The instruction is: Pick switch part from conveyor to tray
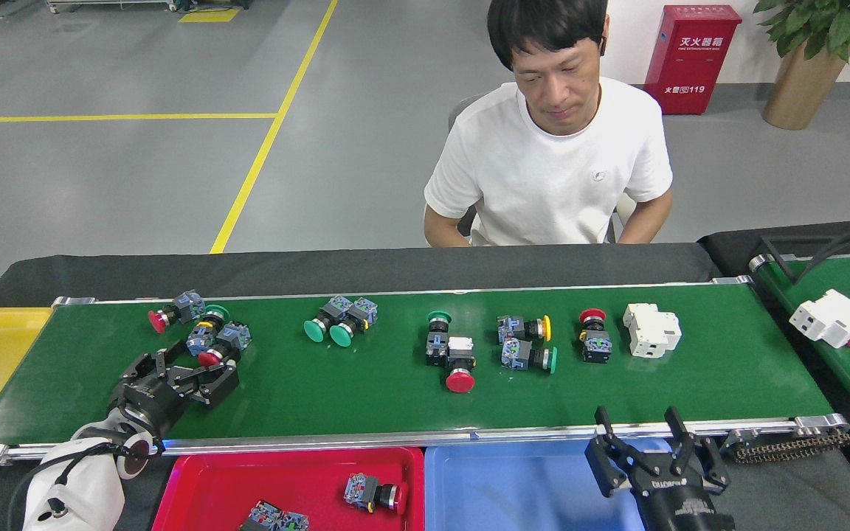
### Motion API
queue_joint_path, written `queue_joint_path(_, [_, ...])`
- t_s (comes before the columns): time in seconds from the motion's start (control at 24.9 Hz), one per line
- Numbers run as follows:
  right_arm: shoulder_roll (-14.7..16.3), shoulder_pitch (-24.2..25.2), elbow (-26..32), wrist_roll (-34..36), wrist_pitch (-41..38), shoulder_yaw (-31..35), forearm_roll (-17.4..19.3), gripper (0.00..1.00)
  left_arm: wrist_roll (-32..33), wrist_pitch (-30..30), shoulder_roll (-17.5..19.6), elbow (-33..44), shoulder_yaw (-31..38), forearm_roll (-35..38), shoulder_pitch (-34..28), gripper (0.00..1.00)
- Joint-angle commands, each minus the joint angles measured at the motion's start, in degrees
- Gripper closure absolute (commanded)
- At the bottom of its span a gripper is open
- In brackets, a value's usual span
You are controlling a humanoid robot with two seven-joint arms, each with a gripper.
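Red-capped switch part (212, 357) lay on the conveyor (366, 402) between the left gripper (202, 369) fingers — jaws closing, not yet closed. Closing squarely on its body should avoid nudging neighbours. Red tray (196, 487) waited below. Right gripper (645, 435) hung open, empty — cabinet (690, 59) read "119".

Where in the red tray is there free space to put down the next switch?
The red tray is bare on its left third and along its far rim. Its right side and near middle are crowded: one red-capped switch and a pair of switch blocks at the bottom edge.
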State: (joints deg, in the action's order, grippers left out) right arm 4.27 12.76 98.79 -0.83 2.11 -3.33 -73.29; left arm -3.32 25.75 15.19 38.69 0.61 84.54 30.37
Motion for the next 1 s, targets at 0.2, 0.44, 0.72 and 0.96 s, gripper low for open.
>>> queue_joint_path(0.2, [-0.23,-1.16,1.4,0.57,0.18,0.08,-0.01,0.03,-0.72,0.44,0.46,4.03,0.53,-1.92,0.92,0.98])
queue_joint_path(0.44, [-6.3,-8.1,-3.43,-2.24,1.06,-2.03,-3.35,0.03,0.07,18.28,4.76,33.56,2.38,-8.43,-18.5,0.91])
queue_joint_path(0.72, [-9.99,-24.45,-22.41,-2.95,10.9,-7.91,-6.25,0.03,-0.11,19.25,6.08,48.5,5.54,-8.08,-38.37,0.0])
queue_joint_path(0.96, [-11.57,-31.31,-33.14,-3.12,12.22,-10.73,-6.08,0.11,-2.57,19.25,4.59,45.42,12.57,-7.37,-37.05,0.0])
